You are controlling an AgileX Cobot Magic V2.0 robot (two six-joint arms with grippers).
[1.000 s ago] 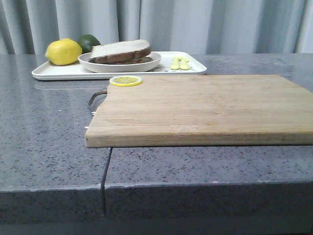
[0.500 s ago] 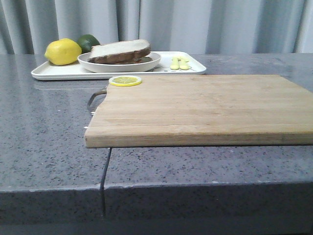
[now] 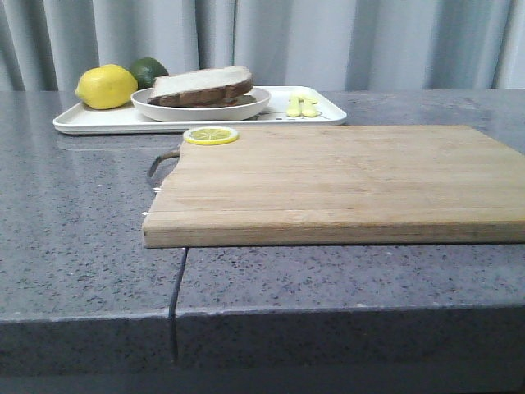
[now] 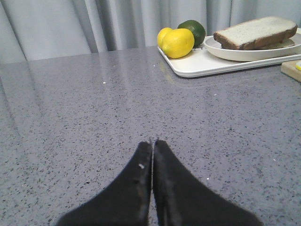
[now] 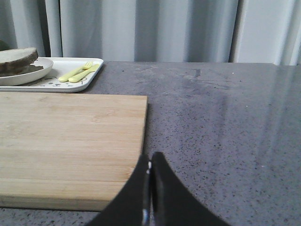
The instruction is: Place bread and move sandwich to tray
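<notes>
Black left pincer (image 4: pixel 152 143) and right pincer (image 5: pixel 149 162) hover closed.

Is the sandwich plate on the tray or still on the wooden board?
On the tray. The plate with the sandwich sits inside the tray's rim, beyond the wooden board.

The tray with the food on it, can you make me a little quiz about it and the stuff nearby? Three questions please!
1. True or false: the sandwich sits on a round white plate on the tray.
2. What lies on the far left corner of the wooden board: A) a lemon slice, B) a spoon, C) a green lime?
3. Fill in: both grippers, the left gripper and the right gripper, are ____ and hold nothing.

Key: 1 true. 2 A, the lemon slice. 3 shut.
</notes>
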